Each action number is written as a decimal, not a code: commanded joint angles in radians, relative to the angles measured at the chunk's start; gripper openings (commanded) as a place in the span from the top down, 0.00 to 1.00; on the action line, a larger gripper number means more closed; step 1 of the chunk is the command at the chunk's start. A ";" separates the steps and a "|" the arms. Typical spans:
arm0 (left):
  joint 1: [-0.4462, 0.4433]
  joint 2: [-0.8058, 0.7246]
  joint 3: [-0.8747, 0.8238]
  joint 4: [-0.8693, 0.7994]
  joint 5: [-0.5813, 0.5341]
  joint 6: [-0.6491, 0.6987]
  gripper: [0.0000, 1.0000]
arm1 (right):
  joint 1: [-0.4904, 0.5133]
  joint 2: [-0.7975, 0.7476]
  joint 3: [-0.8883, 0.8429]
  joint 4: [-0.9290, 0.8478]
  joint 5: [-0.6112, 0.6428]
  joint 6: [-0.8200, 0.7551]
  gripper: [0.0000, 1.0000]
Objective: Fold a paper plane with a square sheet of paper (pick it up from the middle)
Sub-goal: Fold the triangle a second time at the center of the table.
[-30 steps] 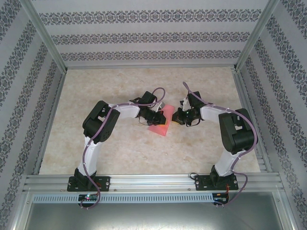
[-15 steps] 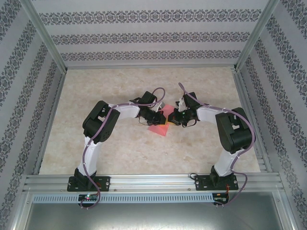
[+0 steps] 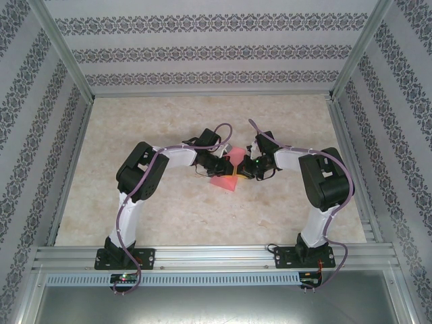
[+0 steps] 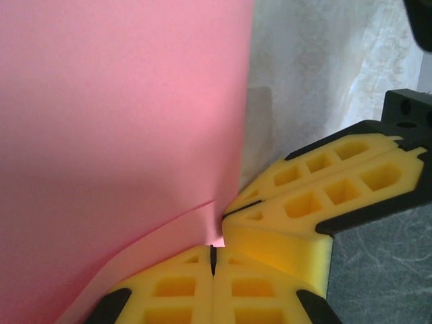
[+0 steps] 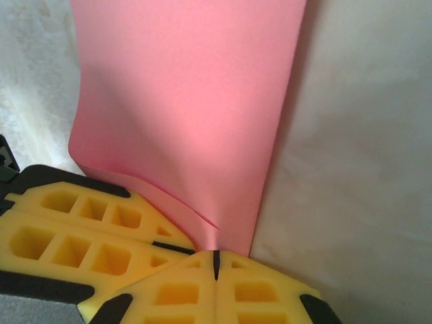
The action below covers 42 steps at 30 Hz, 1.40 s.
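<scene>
**Seen from above:** pink sheet of paper (image 3: 223, 181) near the middle of the table (image 3: 135, 209), between and under the two meeting grippers. Held at one spot on its edge, as shown from both wrists.

**Left gripper** (image 4: 212, 251): closed tight, no gap at the tips, apparently nipping the very rim of the paper.

**Right gripper** (image 4: 228, 213): likewise closed tight, tips touching those of the left at an angle. Apparently biting the same rim right beside the other hold.

**Beyond the tips:** paper stretching away as a smooth sheet, with a second layer curling out near the pinch. Not possible to tell whether a pressed fold or only a loose bend.

**Likely hazards from here, by judgement:**
- **Tearing:** probable if pulled in opposite directions, given two bites almost on one point of thin paper.
- **Slipping:** likely on any quick move, given so shallow a hold at the rim rather than deeper in.
- **Crooked crease:** to be expected if pressed down before lining up the edges, with the far end of the sheet under no control.
- **Jamming of tip against tip:** possible on any turn of either wrist, given tips in contact and no room to pass.
</scene>
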 commanded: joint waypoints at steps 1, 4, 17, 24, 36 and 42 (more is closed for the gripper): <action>0.004 -0.057 0.002 0.022 0.032 -0.010 0.98 | 0.008 0.023 0.023 -0.055 0.064 -0.043 0.97; 0.004 -0.074 0.005 0.008 0.034 -0.005 0.95 | 0.009 0.032 0.029 -0.067 0.077 -0.051 0.96; 0.022 -0.070 0.047 -0.177 -0.087 0.144 0.95 | 0.014 0.042 0.038 -0.091 0.095 -0.075 0.96; 0.048 -0.026 0.087 -0.192 -0.093 0.158 0.94 | 0.014 0.042 0.039 -0.099 0.100 -0.086 0.97; 0.071 0.031 0.114 -0.233 -0.082 0.192 0.94 | 0.012 0.040 0.053 -0.115 0.112 -0.103 0.97; 0.073 0.056 0.116 -0.267 -0.121 0.219 0.95 | 0.013 0.029 0.067 -0.120 0.115 -0.106 0.97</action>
